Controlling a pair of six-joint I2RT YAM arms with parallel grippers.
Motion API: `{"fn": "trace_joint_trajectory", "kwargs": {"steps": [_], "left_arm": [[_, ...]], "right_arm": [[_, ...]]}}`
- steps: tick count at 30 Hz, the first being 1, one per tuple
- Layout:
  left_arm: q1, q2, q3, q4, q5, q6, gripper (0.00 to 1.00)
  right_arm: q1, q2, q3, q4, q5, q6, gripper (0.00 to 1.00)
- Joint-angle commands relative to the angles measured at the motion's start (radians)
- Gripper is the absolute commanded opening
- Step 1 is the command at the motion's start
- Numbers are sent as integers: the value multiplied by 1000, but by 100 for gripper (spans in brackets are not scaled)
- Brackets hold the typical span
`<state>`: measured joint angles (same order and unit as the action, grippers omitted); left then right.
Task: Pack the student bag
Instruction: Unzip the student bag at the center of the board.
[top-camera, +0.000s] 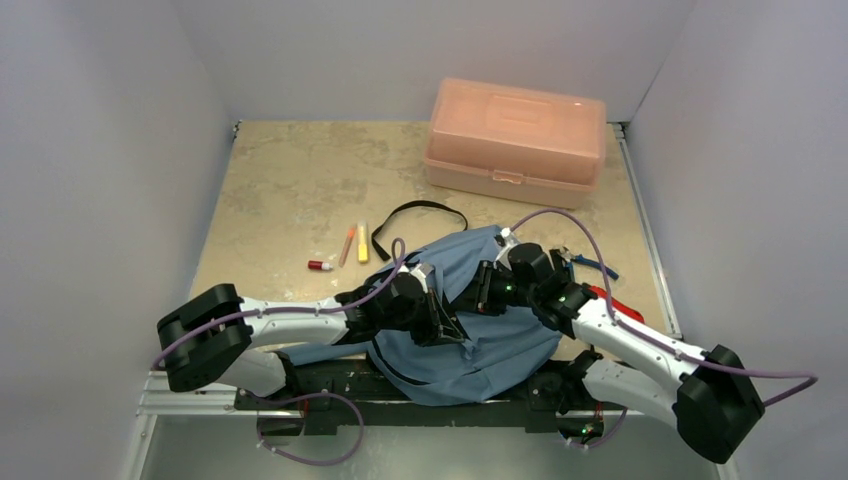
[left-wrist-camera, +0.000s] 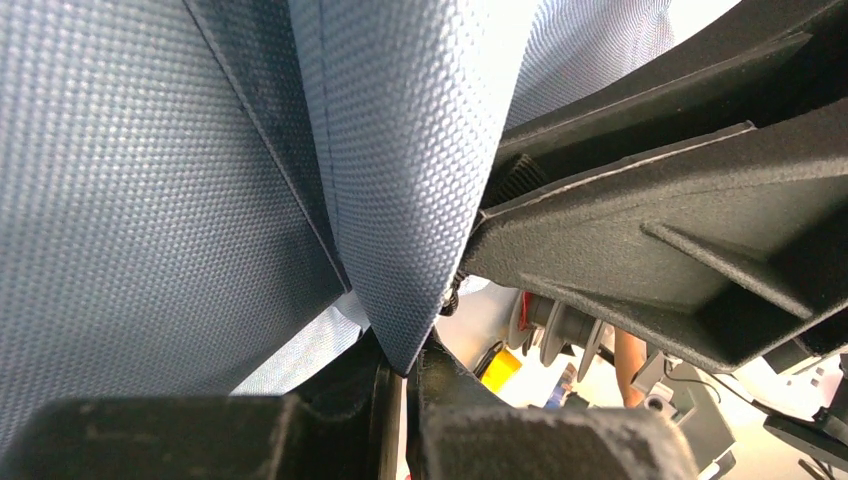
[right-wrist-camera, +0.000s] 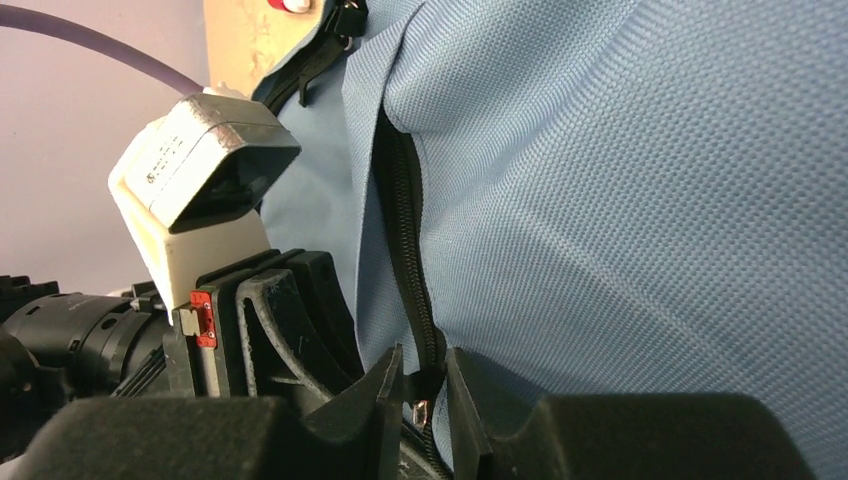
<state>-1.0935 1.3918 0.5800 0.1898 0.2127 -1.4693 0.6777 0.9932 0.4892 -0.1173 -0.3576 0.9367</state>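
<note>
While the left gripper (left-wrist-camera: 403, 372) pinches the student bag (top-camera: 500, 345) fabric, the right gripper (right-wrist-camera: 424, 388) barely gapes around its zipper (right-wrist-camera: 405, 220). The bag lies lengthwise left-to-right.

Middle of student bag (top-camera: 500, 350) hidden under arms; red object (top-camera: 610, 298) half-hidden — behind right arm.

Student bag (top-camera: 500, 350) sits at the table's (top-camera: 290, 180) near edge, centre, overhanging it. Box (top-camera: 515, 140) in far right corner. Strap loop (top-camera: 415, 208) just behind the bag. Pen (top-camera: 348, 245), marker (top-camera: 363, 243) and small tube (top-camera: 320, 265) lie left of the loop. Left claw (left-wrist-camera: 403, 365) on bag's middle, fold between its fingers. Right claw (right-wrist-camera: 425, 385) just beside it, astride the zipper (right-wrist-camera: 405, 230).
</note>
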Motion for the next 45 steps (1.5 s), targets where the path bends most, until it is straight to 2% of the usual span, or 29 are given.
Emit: {"fn": "trace_joint_trajectory", "kwargs": {"steps": [1, 4, 6, 9, 12, 16, 20, 25, 27, 31, 32, 34, 36, 38, 45], "left_arm": [[6, 11, 39, -19, -12, 34, 0], [6, 11, 37, -19, -13, 33, 0], [6, 9, 35, -23, -16, 32, 0], [6, 7, 32, -37, -19, 25, 0], [6, 0, 20, -40, -26, 11, 0], [6, -2, 22, -43, -27, 12, 0], [6, -4, 26, -42, -30, 23, 0], [4, -4, 27, -36, -33, 27, 0], [4, -5, 27, -35, -33, 33, 0], [4, -17, 54, -38, -30, 83, 0], [4, -25, 71, -58, -37, 109, 0], [4, -49, 96, -97, -58, 150, 0], [6, -58, 111, -105, -62, 174, 0], [9, -55, 125, -110, -52, 192, 0], [44, -82, 128, -118, -29, 234, 0]], "right_arm": [[-2, 3, -19, 93, -30, 27, 20], [-2, 29, -28, 185, -96, 60, 0], [-4, 35, -58, 314, -144, 137, 0], [-47, 10, -92, 518, -131, 244, 0], [-113, 33, -20, 582, -104, 250, 0], [-204, 160, 87, 653, -100, 256, 0], [-248, 390, 170, 798, -133, 242, 0], [-251, 515, 335, 645, -78, 1, 0], [-251, 515, 399, 487, -25, -131, 0], [-241, 547, 576, 49, 18, -416, 0], [-233, 545, 610, -62, 60, -480, 7], [-207, 508, 634, -247, 198, -554, 29], [-154, 419, 601, -343, 348, -584, 44], [-92, 331, 559, -392, 421, -585, 55], [50, 266, 556, -590, 479, -567, 58]]}}
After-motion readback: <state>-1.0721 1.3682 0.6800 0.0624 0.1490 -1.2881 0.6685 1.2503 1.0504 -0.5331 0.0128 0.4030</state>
